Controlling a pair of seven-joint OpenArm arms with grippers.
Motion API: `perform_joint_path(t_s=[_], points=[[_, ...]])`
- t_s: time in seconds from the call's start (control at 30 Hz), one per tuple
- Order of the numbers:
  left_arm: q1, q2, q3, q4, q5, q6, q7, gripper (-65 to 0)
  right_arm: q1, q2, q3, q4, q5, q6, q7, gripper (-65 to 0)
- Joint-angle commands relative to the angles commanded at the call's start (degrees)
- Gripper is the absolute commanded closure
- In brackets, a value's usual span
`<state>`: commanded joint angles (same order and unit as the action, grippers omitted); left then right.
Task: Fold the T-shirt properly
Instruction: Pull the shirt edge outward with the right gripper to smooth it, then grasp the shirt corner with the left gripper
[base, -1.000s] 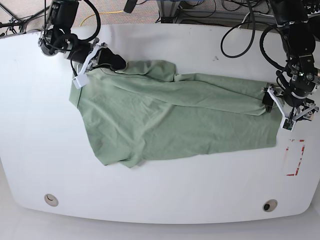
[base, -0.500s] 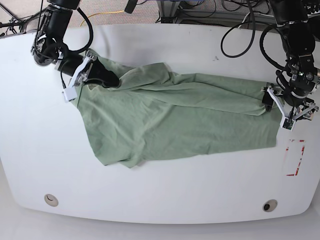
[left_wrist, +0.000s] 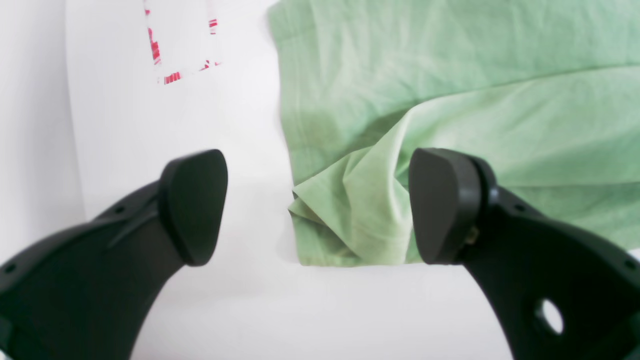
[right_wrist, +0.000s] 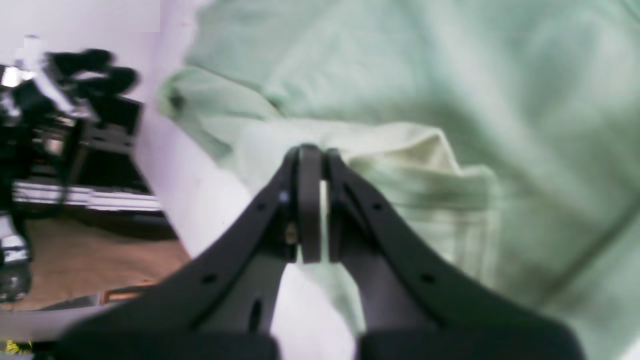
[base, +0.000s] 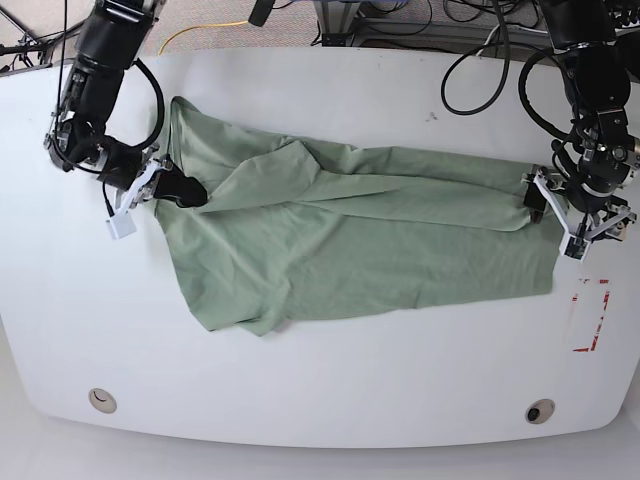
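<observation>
The pale sage-green T-shirt (base: 360, 240) lies spread across the white table (base: 330, 380), with creases and a fold running along its far side. My right gripper (base: 186, 190) is at the shirt's left edge, shut on a bunched fold of the shirt (right_wrist: 400, 165); in the right wrist view its jaws (right_wrist: 311, 156) press together on the fabric. My left gripper (base: 541, 204) is open at the shirt's right edge. In the left wrist view its fingers (left_wrist: 192, 205) straddle a folded corner of the shirt (left_wrist: 350, 215) without closing on it.
A red-and-white marker (base: 590, 315) is stuck on the table right of the shirt; it also shows in the left wrist view (left_wrist: 180, 45). Two round holes (base: 101, 400) (base: 540, 411) sit near the table's front edge. Cables (base: 480, 70) lie at the back.
My right gripper has moved left and toward the front, still shut on the shirt, pulling the shirt's far left part out flatter. The left arm has not moved.
</observation>
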<state>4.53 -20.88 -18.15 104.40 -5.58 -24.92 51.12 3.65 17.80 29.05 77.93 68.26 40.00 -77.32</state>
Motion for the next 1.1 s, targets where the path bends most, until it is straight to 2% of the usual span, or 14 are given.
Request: perform_joint_path(t_s=[0.07, 0.13, 0.17, 0.23, 0.37, 0.43, 0.7, 0.93, 1.1], points=[[0.62, 0.00, -0.09, 0.00, 0.00, 0.00, 0.00, -53.1, 0.26, 0.09, 0.09, -0.18, -2.02, 0.00, 0.18, 0.0], [0.70, 0.09, -0.09, 0.00, 0.00, 0.00, 0.00, -53.1, 0.18, 0.44, 1.05, -0.09, -3.78, 0.00, 0.62, -3.3], [0.70, 0.18, -0.09, 0.00, 0.00, 0.00, 0.00, -53.1, 0.18, 0.44, 1.49, 0.00, -4.66, 0.00, 0.70, -7.1], [0.97, 0.18, 0.00, 0.00, -0.09, 0.00, 0.00, -53.1, -0.18, 0.70, 2.46, 0.09, -6.59, 0.00, 0.79, -20.3], [0.97, 0.09, -0.09, -1.85, -0.18, 0.00, 0.00, -53.1, -2.29, 1.58, 7.47, 0.53, -11.08, 0.00, 0.79, -52.8], [0.97, 0.00, -0.09, -2.55, -0.18, 0.00, -0.09, -53.1, -3.34, 1.93, 8.88, 2.73, -11.43, 0.00, 0.79, -60.1], [1.76, 0.00, -0.26, -2.73, -0.53, 0.00, -0.09, -53.1, -14.68, 2.02, 9.32, 16.53, -11.43, 0.00, 0.79, -61.4], [1.76, 0.44, -0.26, -2.29, -0.62, 0.00, -0.09, -53.1, -22.77, -1.14, 17.41, 16.79, -11.43, 0.00, 0.79, -61.4], [1.76, 1.23, -0.35, -1.14, -0.62, 0.00, -0.09, -53.1, -25.23, -1.58, 16.53, 16.79, -11.16, 0.00, 0.79, -61.4]])
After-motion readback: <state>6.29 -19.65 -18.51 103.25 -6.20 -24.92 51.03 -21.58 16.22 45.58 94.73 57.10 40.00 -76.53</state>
